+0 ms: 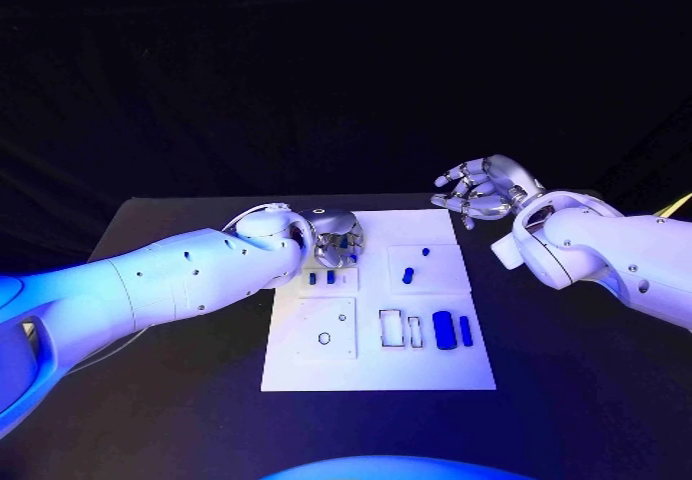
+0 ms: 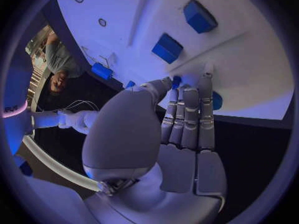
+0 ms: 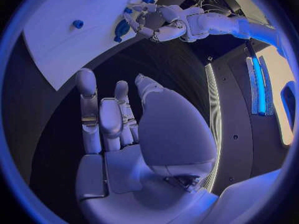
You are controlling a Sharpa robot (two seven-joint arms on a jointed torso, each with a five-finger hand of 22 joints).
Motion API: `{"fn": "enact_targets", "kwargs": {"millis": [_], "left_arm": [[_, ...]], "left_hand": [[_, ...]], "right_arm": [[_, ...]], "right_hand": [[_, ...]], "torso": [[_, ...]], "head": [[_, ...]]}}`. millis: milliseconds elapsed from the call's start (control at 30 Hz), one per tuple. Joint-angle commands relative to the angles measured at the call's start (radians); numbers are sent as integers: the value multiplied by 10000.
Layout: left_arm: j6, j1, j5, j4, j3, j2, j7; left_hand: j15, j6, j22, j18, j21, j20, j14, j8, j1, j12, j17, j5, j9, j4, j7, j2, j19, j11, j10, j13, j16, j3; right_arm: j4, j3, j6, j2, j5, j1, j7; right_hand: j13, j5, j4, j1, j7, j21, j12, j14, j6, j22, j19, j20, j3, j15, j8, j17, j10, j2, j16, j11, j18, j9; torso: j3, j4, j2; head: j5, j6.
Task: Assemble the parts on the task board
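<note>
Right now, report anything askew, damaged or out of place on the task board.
Nothing stands out. The task board lies flat and square on the table, blue parts rest on it, the left hand hovers at its far edge, and the right hand hangs beyond it.

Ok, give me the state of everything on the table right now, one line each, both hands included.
Task board: flat on the black table, white.
Left hand: down over the board's far left corner, fingers at the small blue parts there; whether it grips one is unclear.
Right hand: raised off the board's far right corner, fingers apart, holding nothing.
Blue peg: standing in the board.
Blue blocks: lying at the board's right side.
</note>
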Motion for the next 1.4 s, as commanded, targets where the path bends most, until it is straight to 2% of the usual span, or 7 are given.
{"fn": "enact_targets", "kwargs": {"millis": [33, 267, 800, 1067, 1200, 1400], "left_arm": [[72, -10, 15, -14, -5, 36, -18], [238, -11, 17, -65, -7, 60, -80], [423, -20, -2, -170, -40, 152, -115], [200, -26, -3, -173, -43, 152, 63], [-3, -38, 54, -161, -43, 139, 162], [-145, -73, 224, -62, -36, 17, 225]], "left_hand": [[-10, 76, -22, -28, 79, -33, 173, -157, -97, -111, 175, -41, -89, -121, -13, 1, -65, 14, 184, -126, 281, 292], [-46, 215, 137, -25, 281, -62, 356, -234, -106, -244, 378, -47, -154, -333, 5, 22, -83, -25, 397, -216, 528, 499], [-55, 309, 274, -31, 445, -64, 517, -302, -167, -359, 587, -60, -202, -504, -5, 29, -128, -35, 528, -281, 737, 617], [-312, 981, 666, -35, 909, -229, 1300, -240, -297, -526, 1491, -62, -165, -862, -157, 231, -13, -352, 1437, -310, 1382, 799], [-401, 1283, 1109, -120, 1295, -318, 1605, -223, -376, -749, 1813, -56, -122, -1029, -186, 302, 311, -441, 1850, -323, 1573, 854], [-432, 1437, 1227, -140, 1407, -350, 1700, -237, -472, -965, 1834, -44, -94, -1108, -192, 321, 388, -469, 2076, -342, 1609, 889]], "right_arm": [[19, 2, 25, 5, -20, -4, 17], [23, 2, 36, -2, -21, -4, 11], [24, 2, 53, 2, -22, -4, 21], [27, 2, 49, 1, -22, -4, 31], [28, 3, 51, 4, -22, -4, 33], [24, 3, 54, 13, -22, -4, 39]], "right_hand": [[-79, 201, 23, -137, 25, -138, -152, -105, -4, -50, -153, -51, 452, 13, 206, -63, -389, -319, -158, -51, 255, -27], [-79, 201, 23, -137, 25, -138, -152, -105, -4, -50, -153, -51, 452, 13, 206, -63, -389, -319, -158, -51, 255, -27], [-103, 202, 25, -146, 23, -160, -160, -105, 4, -67, -145, -52, 460, 11, 219, -73, -379, -323, -176, -53, 256, -25], [-135, 204, 29, -162, 20, -198, -168, -102, 16, -93, -136, -54, 472, 9, 238, -80, -364, -325, -195, -55, 258, -24], [-135, 204, 29, -162, 20, -198, -168, -102, 16, -93, -136, -54, 472, 9, 238, -80, -364, -325, -195, -55, 258, -24], [-135, 204, 29, -162, 20, -198, -168, -102, 16, -93, -136, -54, 472, 9, 238, -80, -364, -325, -195, -55, 258, -24]], "torso": [[1, 1, 1], [-5, 10, 1], [-6, 12, 4], [-6, 6, -6], [-5, 10, -8], [-1, -10, -4]], "head": [[0, -16], [-13, -34], [-28, -90], [-28, -111], [-27, -109], [-12, -71]]}}
